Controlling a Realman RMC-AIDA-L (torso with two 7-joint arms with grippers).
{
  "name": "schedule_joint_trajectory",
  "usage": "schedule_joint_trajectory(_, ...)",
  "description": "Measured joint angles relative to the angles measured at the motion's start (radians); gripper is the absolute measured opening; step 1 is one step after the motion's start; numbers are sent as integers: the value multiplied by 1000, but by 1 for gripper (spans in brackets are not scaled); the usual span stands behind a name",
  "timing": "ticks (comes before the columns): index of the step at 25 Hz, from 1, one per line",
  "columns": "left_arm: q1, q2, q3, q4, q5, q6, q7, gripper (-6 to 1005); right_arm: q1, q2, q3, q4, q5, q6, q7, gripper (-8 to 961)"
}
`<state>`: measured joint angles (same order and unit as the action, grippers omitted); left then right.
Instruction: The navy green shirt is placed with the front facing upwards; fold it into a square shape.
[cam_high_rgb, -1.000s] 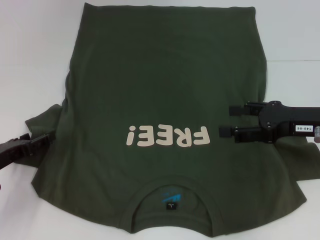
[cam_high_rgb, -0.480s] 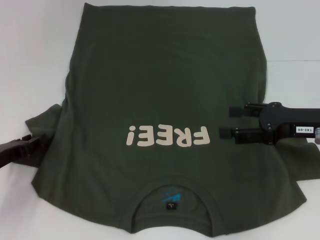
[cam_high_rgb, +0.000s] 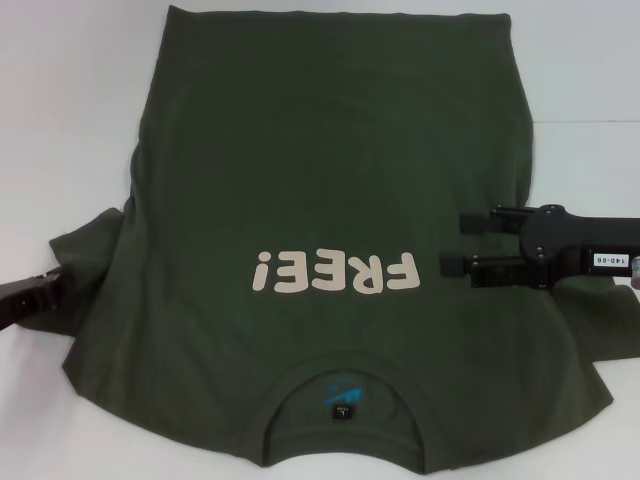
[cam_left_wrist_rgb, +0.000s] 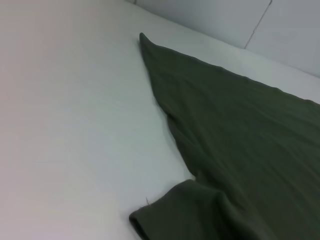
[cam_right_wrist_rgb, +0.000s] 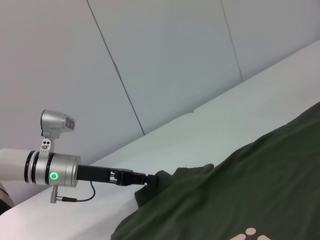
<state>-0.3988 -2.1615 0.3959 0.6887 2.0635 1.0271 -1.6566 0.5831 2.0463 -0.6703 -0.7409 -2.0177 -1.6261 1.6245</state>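
Head view: the navy green shirt (cam_high_rgb: 330, 240) lies spread front-up on the white worktop (cam_high_rgb: 70, 120), collar nearest the robot, "FREE!" lettering (cam_high_rgb: 335, 271) across the chest. The right gripper (cam_high_rgb: 450, 243) hangs over the shirt's right side, jaws parted and empty. The left gripper (cam_high_rgb: 45, 292) sits at the left sleeve (cam_high_rgb: 85, 265); whether its jaws grip cloth cannot be told.

Left wrist view: the sleeve and side hem on the worktop.

Right wrist view: the left gripper's tip meets the bunched sleeve.

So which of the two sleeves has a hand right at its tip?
The left sleeve: the left hand meets its tip. The right hand hovers over the shirt's body.
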Motion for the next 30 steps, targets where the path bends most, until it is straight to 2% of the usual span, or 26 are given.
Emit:
schedule_joint_trajectory(9,-17,12,0,27,8,-48,0,0,0,6,1,13,17,9,-1,927)
schedule_joint_trajectory(19,-69,48,-1,42,47,-125,10,1,-3,13,2,36,25,14,-5,927)
schedule_joint_trajectory(30,-101,50,63,57,80,-232,11,10,-4,12,1,43,25,19,-7,927)
